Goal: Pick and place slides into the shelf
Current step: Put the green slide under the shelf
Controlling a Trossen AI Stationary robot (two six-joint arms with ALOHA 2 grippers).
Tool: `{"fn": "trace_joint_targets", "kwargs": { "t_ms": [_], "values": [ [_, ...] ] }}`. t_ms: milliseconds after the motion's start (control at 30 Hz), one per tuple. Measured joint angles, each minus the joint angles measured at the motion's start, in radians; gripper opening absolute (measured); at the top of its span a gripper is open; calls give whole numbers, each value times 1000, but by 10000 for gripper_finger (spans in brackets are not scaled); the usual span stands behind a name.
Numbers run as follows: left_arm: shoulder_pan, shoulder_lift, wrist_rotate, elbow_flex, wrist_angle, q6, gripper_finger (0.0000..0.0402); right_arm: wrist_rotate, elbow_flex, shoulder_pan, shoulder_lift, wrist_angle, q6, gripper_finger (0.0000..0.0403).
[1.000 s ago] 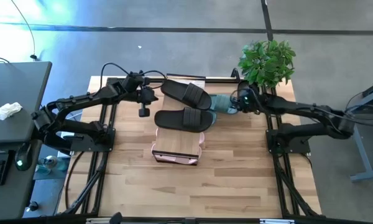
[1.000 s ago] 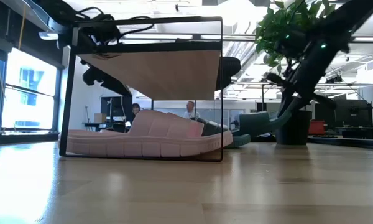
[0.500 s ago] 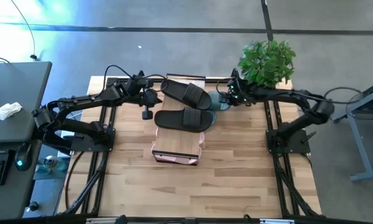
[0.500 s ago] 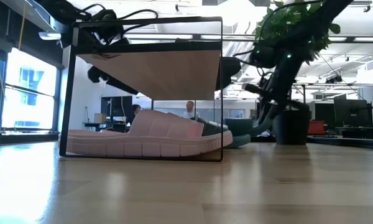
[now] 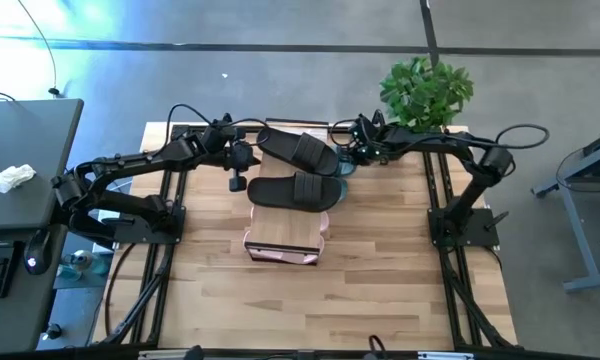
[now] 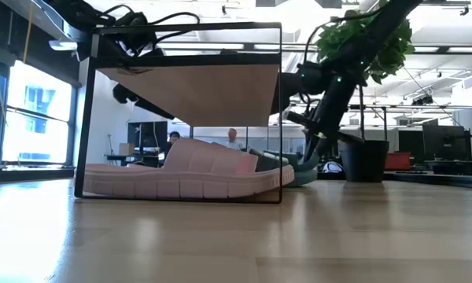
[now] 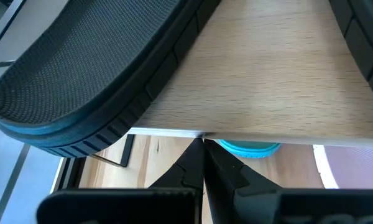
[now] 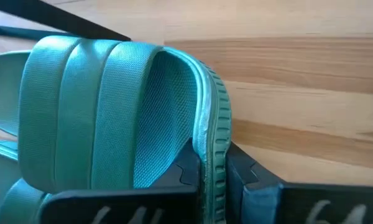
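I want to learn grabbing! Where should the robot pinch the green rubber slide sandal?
Best on the rim of the green rubber slide sandal's sole, at the end beyond the strap, with one finger inside and one outside. That edge is thin, so it fits between two fingers. The right gripper already pinches the rim there.

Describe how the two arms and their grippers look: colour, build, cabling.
Both arms are matte black, jointed tubular segments on black metal frames. Black cables loop loosely over the left arm and arch beside the right arm. The left gripper and right gripper each have two dark, angular, wedge-shaped fingers. A small green light glows on the right wrist.
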Motion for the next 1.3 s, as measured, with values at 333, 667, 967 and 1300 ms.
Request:
{"fn": "trace_joint_targets", "kwargs": {
  "t_ms": [333, 667, 967, 1300],
  "values": [
    [0, 0, 0, 0, 3, 0, 0, -40, 1, 8, 38, 93, 5, 2],
    [0, -1, 0, 0, 2, -1, 0, -34, 0, 11, 39, 103, 24, 55],
    [0, -1, -2, 0, 2, -1, 0, 11, 4, 40, 34, 80, 23, 157],
    [0, -1, -8, 0, 2, -1, 0, 213, 123, 91, 33, -200, 12, 174]
  ]
}}
